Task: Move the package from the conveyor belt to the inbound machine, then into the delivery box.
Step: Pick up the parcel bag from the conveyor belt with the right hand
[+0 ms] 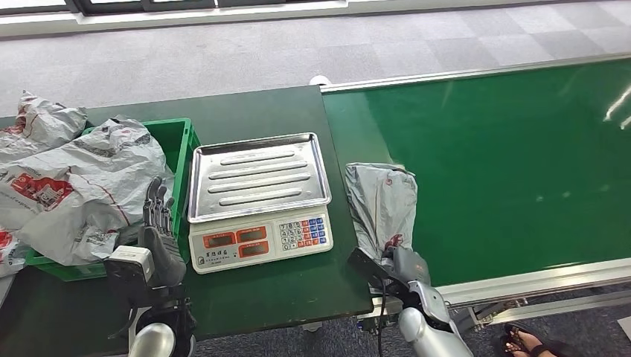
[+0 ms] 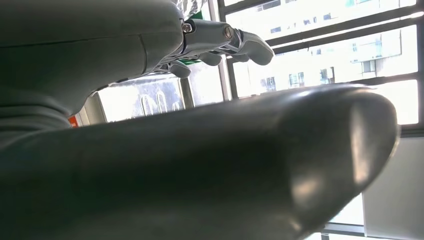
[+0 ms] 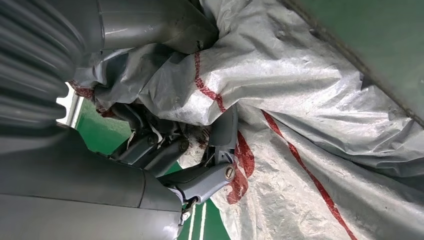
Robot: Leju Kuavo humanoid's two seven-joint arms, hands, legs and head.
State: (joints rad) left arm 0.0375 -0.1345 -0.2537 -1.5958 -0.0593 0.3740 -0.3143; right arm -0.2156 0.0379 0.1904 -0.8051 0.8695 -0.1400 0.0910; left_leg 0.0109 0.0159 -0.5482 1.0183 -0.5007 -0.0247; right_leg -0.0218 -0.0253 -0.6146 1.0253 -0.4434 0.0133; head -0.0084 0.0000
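Your right hand [image 1: 398,269] has its fingers clamped on the grey package [image 1: 383,204], lying just right of the scale [image 1: 259,199], ready to lift it there. Left hand [image 1: 159,238] waits left of it, fingers straight, holding nothing.

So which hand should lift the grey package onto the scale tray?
The right hand: its fingers already grip the package, just beside the scale tray. The left hand rests by the green bin.
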